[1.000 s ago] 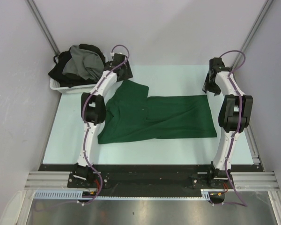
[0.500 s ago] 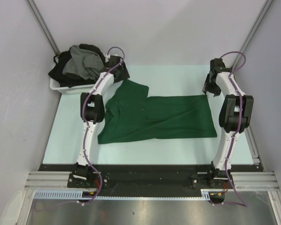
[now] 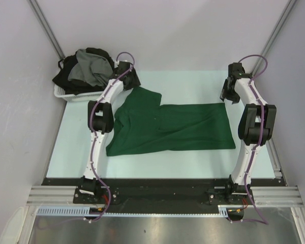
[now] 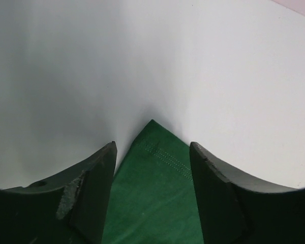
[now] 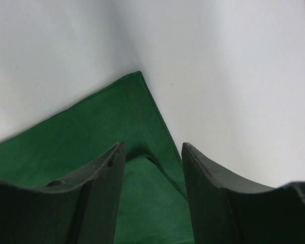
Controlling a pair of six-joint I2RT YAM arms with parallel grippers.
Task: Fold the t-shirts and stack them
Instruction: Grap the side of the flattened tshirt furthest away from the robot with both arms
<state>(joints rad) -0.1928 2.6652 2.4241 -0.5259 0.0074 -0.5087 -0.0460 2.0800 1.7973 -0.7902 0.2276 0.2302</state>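
A dark green t-shirt (image 3: 168,127) lies spread on the pale table, one sleeve pointing to the far left. My left gripper (image 3: 128,76) hangs over that sleeve's far corner. In the left wrist view the gripper (image 4: 152,152) is open, with the hemmed green corner (image 4: 155,178) lying flat between its fingers (image 4: 91,193). My right gripper (image 3: 226,95) is at the shirt's far right corner. In the right wrist view it (image 5: 151,152) is open, and a raised fold of the green hem (image 5: 147,132) lies between its fingers (image 5: 208,198). Neither gripper pinches the cloth.
A white basket (image 3: 66,95) at the far left corner holds a heap of a grey shirt (image 3: 89,68) and black shirts (image 3: 66,76). Grey walls close in the table on both sides and at the back.
My left gripper has shifted slightly left and down toward the sleeve corner, and its jaws have narrowed a little. The right arm and the shirt have stayed put.
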